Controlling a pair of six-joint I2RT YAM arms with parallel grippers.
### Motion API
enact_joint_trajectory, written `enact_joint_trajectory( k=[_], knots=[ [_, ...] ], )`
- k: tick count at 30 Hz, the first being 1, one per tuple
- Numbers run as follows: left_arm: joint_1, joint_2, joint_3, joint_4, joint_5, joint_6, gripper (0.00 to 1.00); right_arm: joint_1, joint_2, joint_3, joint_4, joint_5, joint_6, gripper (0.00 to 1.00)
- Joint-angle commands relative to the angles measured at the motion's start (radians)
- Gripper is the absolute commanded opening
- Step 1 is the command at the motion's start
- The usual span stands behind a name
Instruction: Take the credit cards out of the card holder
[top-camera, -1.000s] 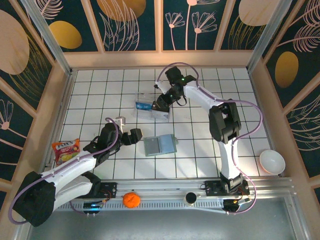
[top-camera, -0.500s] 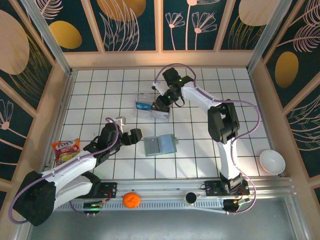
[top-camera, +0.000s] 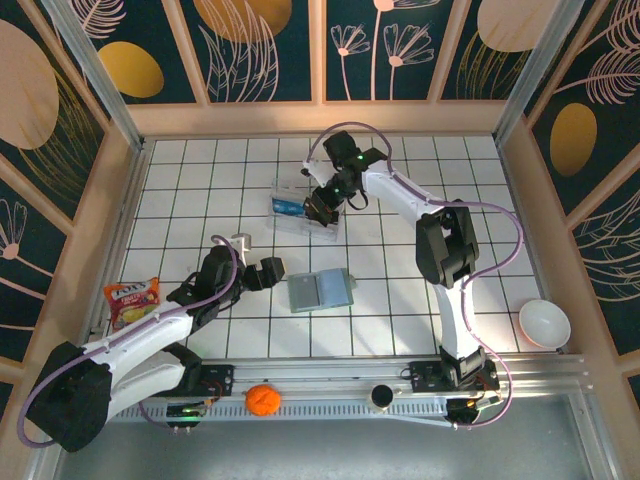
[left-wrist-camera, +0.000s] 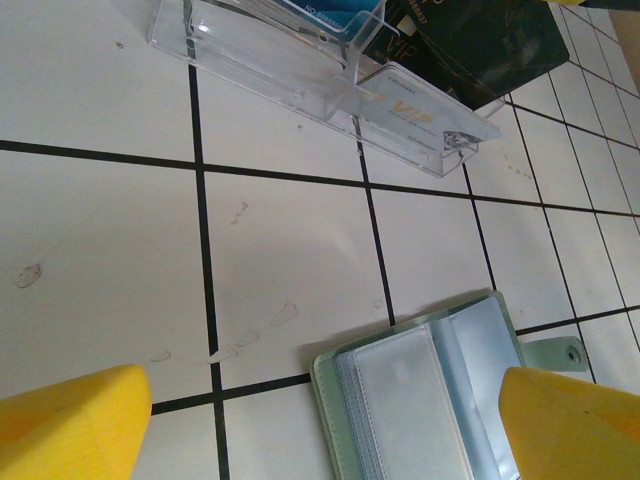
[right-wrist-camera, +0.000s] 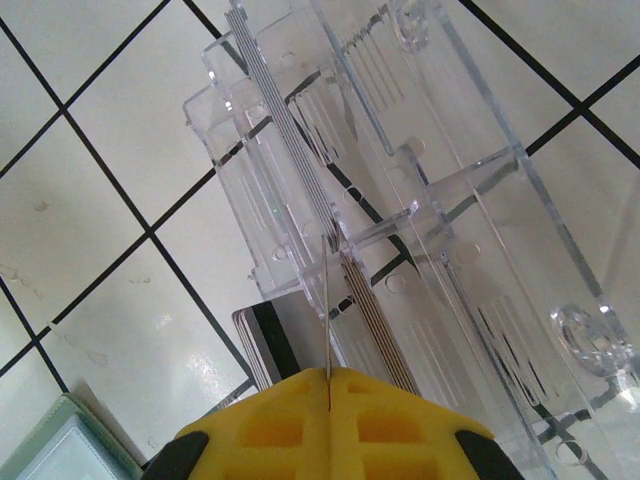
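Top external view first: the small flat grey-green bifold card holder (top-camera: 322, 290) lies open on the white tiled table (top-camera: 200, 180), just below the centre of the frame, pale inner faces up. The left gripper (top-camera: 266, 271) hovers just to its left, apart from it. Above centre, the right gripper (top-camera: 320, 208) is down at the right end of the clear plastic box (top-camera: 288, 207), where a blue card shows inside. Round the edges sit a red-and-yellow snack packet (top-camera: 132, 300) at far left, a white bowl (top-camera: 544, 323) at lower right and an orange ball (top-camera: 262, 399) on the bottom rail.

Over to the left wrist view: yellow fingertips (left-wrist-camera: 70, 420) sit in both bottom corners, spread wide, nothing between them. The card holder lies at bottom right of centre, clear sleeves up. Along the top runs the box, with a gold-lettered VIP card (left-wrist-camera: 410, 105) in its end compartment and a black card (left-wrist-camera: 480, 50) behind.

Right wrist view now: yellow fingers (right-wrist-camera: 270, 430) are pressed tight together at the bottom edge, right over the box. A thin edge runs up from their seam; pinched or not, I can't tell. A stack of striped cards (right-wrist-camera: 265, 340) shows through the plastic just above them.
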Motion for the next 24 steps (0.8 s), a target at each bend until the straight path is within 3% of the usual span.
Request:
enact_joint_trajectory(
  k=[1, 8, 17, 24],
  knots=[
    [0.008, 0.004, 0.006, 0.026, 0.012, 0.016, 0.90, 0.015, -0.003, 0.032, -0.020, 0.014, -0.023, 0.00],
    [0.007, 0.003, 0.009, 0.026, 0.015, 0.021, 0.90, 0.032, -0.086, -0.025, 0.030, 0.056, -0.066, 0.00],
    [0.008, 0.005, 0.004, 0.054, 0.031, 0.021, 0.90, 0.141, -0.357, -0.383, 0.363, 0.296, -0.199, 0.00],
    [0.007, 0.004, -0.005, 0.069, 0.048, 0.025, 0.90, 0.177, -0.359, -0.399, 0.309, 0.368, -0.300, 0.00]
  ],
)
